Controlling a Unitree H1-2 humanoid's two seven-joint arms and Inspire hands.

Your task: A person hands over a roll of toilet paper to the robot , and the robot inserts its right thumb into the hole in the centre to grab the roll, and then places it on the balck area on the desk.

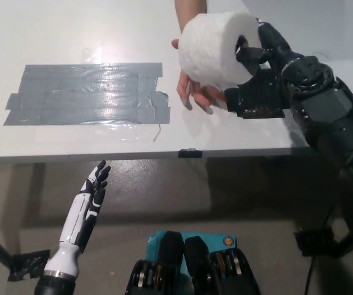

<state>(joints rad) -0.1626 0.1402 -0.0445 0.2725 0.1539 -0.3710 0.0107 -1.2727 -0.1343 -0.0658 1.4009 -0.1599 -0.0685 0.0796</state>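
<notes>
Hooking our right hand (259,77) thumb into the toilet paper roll (216,49) kept it secure above the person's hand (195,92); our left hand (90,203) hung slack, holding nothing.

From where I stand there is no writing to read anywhere. The toilet paper roll (216,48) is plain white, with no print or brand on it. The grey taped patch (87,93) on the surface (53,24) carries no mark. A small round orange spot (228,241) sits on the teal part at the bottom, too small to make out.
</notes>
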